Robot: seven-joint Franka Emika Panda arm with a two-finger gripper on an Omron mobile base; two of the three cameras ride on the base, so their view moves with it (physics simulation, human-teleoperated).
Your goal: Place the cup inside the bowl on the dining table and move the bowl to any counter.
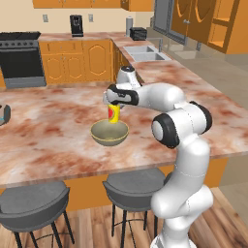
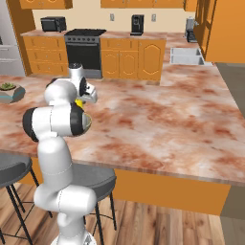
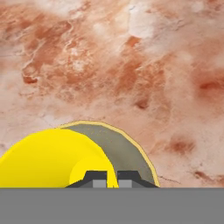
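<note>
The yellow cup (image 1: 114,114) with its red mark hangs upright in my gripper (image 1: 113,106), which is shut on its rim. It hovers over the far side of the olive-tan bowl (image 1: 110,133), its base about level with the bowl's rim. The bowl stands near the front edge of the dining table (image 1: 48,131). In the hand view the cup's open mouth (image 3: 48,157) sits at the lower left, the bowl (image 3: 129,151) curves out behind it, and the gripper (image 3: 107,178) pinches the cup wall. In the right base view my arm hides all but a sliver of the cup (image 2: 79,103).
Two grey stools (image 1: 34,203) (image 1: 131,186) stand under the table's front edge. A potted plant (image 1: 4,114) sits at the table's left end. The counter (image 1: 72,37) runs along the back wall with a stove (image 1: 19,58), coffee machine (image 1: 76,25) and sink (image 1: 143,52).
</note>
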